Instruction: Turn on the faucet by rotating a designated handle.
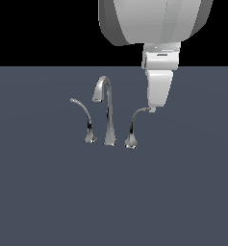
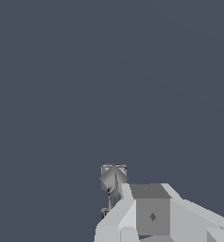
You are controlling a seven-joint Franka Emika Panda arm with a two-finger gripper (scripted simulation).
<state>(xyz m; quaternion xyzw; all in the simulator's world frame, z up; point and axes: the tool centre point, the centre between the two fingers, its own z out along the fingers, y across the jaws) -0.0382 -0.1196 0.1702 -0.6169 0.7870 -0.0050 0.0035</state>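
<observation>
I can't tell how the jaws stand; the gripper (image 1: 152,108) hangs at the handle's (image 1: 133,126) tip. That handle stands at three o'clock of the spout (image 1: 107,108), on the grey floor (image 1: 48,192).
</observation>
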